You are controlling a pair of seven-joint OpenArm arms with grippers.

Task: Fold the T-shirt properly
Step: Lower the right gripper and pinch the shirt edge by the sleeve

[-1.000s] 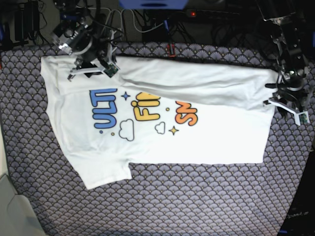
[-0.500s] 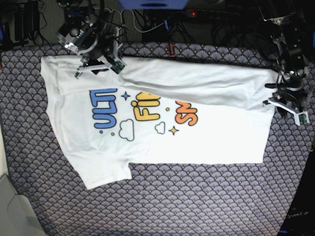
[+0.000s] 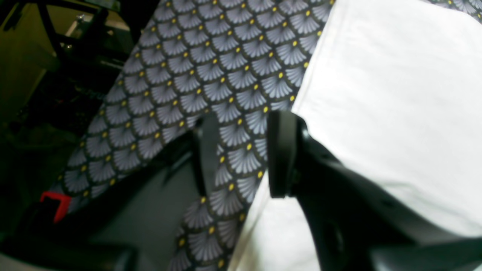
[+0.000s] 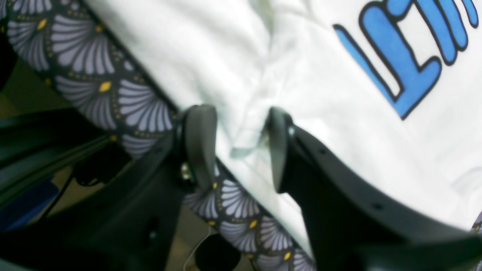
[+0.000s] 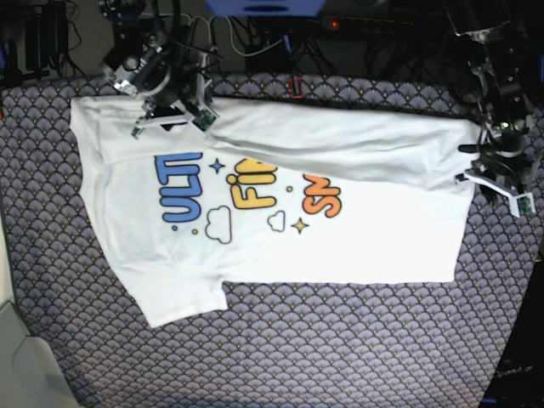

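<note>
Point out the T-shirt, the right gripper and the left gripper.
T-shirt (image 5: 357,246), base view, plain white area below the print.
right gripper (image 4: 237,146), right wrist view, gap between its fingers, over bunched fabric.
left gripper (image 3: 241,154), left wrist view, gap between its fingers, over the patterned cloth.

T-shirt: white, print in blue, yellow and orange letters with dark outlines, plus white clouds and small blue/yellow stars. Surface: dark cloth, repeating grey-lilac fan scallops with yellow dots. Both tools black: left tool, right tool. Small red part at the far edge.
</note>
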